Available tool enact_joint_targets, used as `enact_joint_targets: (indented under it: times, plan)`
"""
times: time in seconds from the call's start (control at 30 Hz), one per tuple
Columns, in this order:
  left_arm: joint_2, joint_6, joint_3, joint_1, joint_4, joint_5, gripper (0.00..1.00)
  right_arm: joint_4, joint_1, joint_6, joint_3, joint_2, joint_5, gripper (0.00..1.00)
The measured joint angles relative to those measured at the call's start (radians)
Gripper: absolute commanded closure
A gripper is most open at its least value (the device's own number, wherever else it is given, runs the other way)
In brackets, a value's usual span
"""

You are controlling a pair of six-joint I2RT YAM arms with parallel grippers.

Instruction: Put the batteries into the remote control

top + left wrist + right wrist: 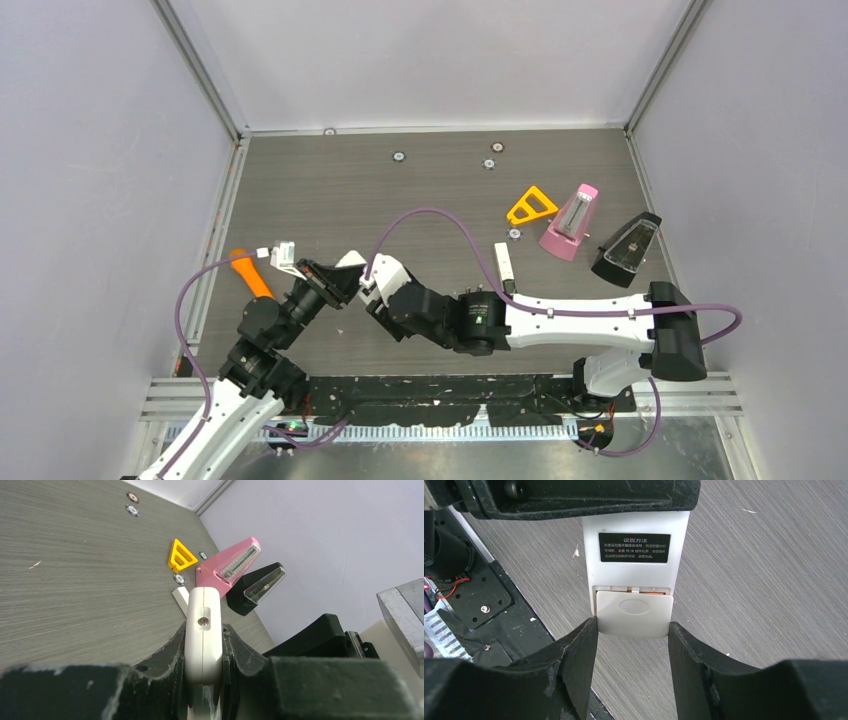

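The remote control [634, 575], a slim white plastic bar, is held clear of the surface [774, 580] near its front-left part, between the two arms. The left claw [204, 630] is closed on the remote's broad front and back faces and holds it back-side up. A black label [634, 547] with printed text faces the right wrist camera.

The right claw [633, 625] stands roughly half open, straddling the free end of the battery cover [634, 612], with a fingertip at each of the cover's side edges. Whether it is squeezing the cover or only bracketing it, I cannot tell. The cover sits slightly off its seat, with a thin gap at its upper edge where something coppery glints. No loose batteries show in any view.

The remote looks light, stiff and hollow, and its smooth shell is likely to slip or twist between hard pads. The front and back faces above the compartment are the sound place to grip, as the left claw does. The cover is probably thin, with small latch tabs that could snap if pried. It is best taken by its side edges or pushed at the oval thumb patch, sliding along the remote's length.
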Motion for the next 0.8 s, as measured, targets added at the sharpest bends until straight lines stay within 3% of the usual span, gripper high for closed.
enact_joint_targets:
  times: [0.8]
  plan:
    - [0.000,-0.006,0.000,0.003,0.002,0.000,1.00,-0.048,-0.025,0.014,0.044,0.024,-0.037,0.61]
